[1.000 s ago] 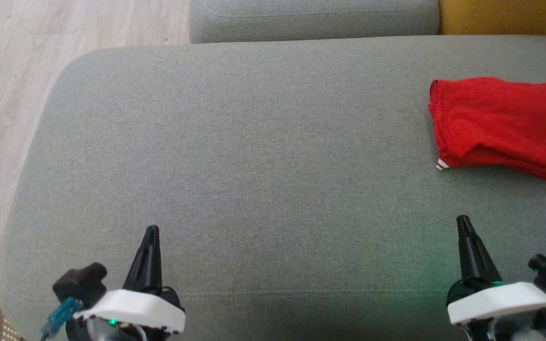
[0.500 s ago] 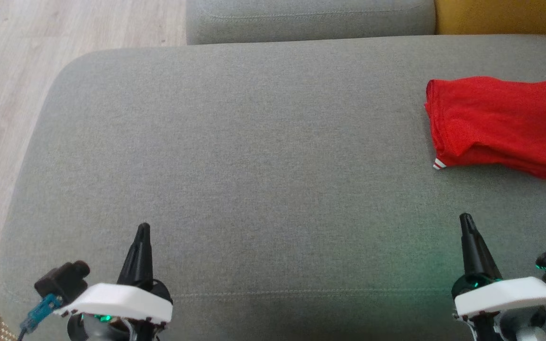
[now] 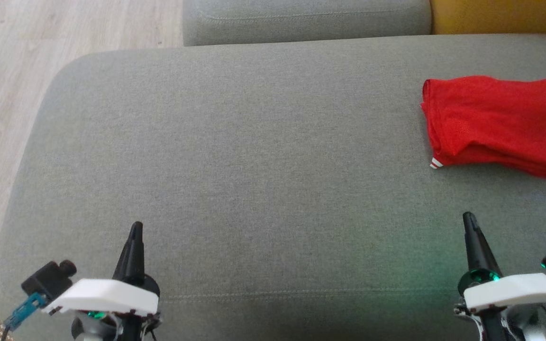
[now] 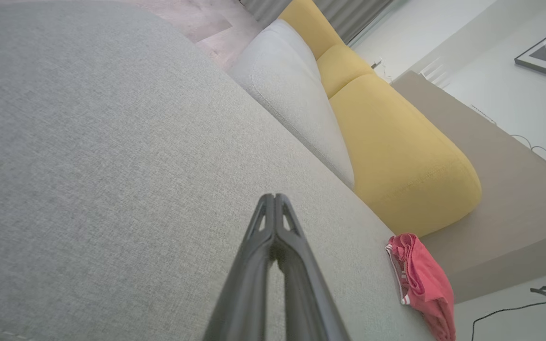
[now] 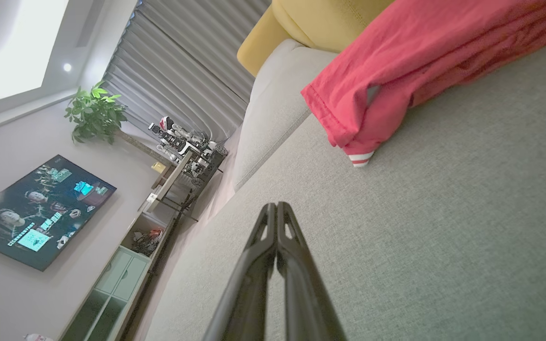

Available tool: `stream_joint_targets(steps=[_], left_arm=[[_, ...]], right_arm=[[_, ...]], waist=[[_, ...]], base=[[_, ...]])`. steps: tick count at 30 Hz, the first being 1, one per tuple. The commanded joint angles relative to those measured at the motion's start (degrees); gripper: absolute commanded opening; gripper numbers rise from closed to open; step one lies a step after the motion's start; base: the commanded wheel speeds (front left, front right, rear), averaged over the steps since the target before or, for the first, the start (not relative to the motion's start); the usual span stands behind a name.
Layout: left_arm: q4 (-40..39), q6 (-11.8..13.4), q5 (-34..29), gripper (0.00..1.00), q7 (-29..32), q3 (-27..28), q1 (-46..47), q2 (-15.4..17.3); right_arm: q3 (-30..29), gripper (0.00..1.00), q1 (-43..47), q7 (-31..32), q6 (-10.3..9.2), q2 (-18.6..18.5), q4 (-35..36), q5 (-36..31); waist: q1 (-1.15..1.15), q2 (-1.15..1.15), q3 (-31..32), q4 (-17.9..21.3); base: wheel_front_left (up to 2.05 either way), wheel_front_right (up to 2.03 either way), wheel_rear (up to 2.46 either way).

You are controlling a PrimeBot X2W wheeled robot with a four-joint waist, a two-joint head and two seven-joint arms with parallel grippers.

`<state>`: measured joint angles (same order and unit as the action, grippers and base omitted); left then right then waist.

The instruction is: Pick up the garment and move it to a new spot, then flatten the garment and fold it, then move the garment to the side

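Observation:
The garment (image 3: 493, 124) is red with a white-striped hem, folded into a compact rectangle at the far right of the grey sofa seat (image 3: 254, 166). It also shows as the red garment (image 4: 422, 279) in the left wrist view and the garment (image 5: 415, 61) in the right wrist view. My left gripper (image 3: 135, 228) hovers at the lower left, fingers pressed together and empty; the same shut left gripper (image 4: 274, 199) shows in its wrist view. My right gripper (image 3: 468, 219) is at the lower right, shut and empty, a short way in front of the garment; the right gripper (image 5: 276, 208) points past its hem.
Behind the seat are a grey back cushion (image 3: 306, 19) and a yellow cushion (image 3: 500, 16). Wooden floor (image 3: 12, 71) lies to the left of the seat's rounded edge. A television (image 5: 36, 213) and a cabinet (image 5: 121, 274) stand in the room.
The head view has shifted slightly, so the garment and sofa sit a bit further left. Both grippers stay shut; the left one sits a little further left in the view.

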<state>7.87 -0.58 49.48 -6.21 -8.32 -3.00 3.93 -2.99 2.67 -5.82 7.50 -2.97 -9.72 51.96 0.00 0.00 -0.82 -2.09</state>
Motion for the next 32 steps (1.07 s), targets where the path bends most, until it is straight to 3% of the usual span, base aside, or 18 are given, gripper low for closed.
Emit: stream_joint_targets(steps=[1, 32], left_arm=[[-1.23, -0.58, 2.01, 0.0, 0.33, 1.89, 3.1, 0.98], [2.33, -3.7, 23.26, 0.0, 5.25, 6.82, 5.98, 1.03]], right_arm=[[0.36, 0.0, -3.33, 0.53, 0.0, -1.11, 1.4, 2.01], [-0.46, 0.0, -5.95, 5.45, -0.01, -1.31, -1.35, 21.74]], waist=[[0.0, 0.0, 0.02, 0.05], [0.0, 0.0, 0.32, 1.05]], base=[[0.0, 0.0, 0.0], [0.0, 0.0, 0.0]])
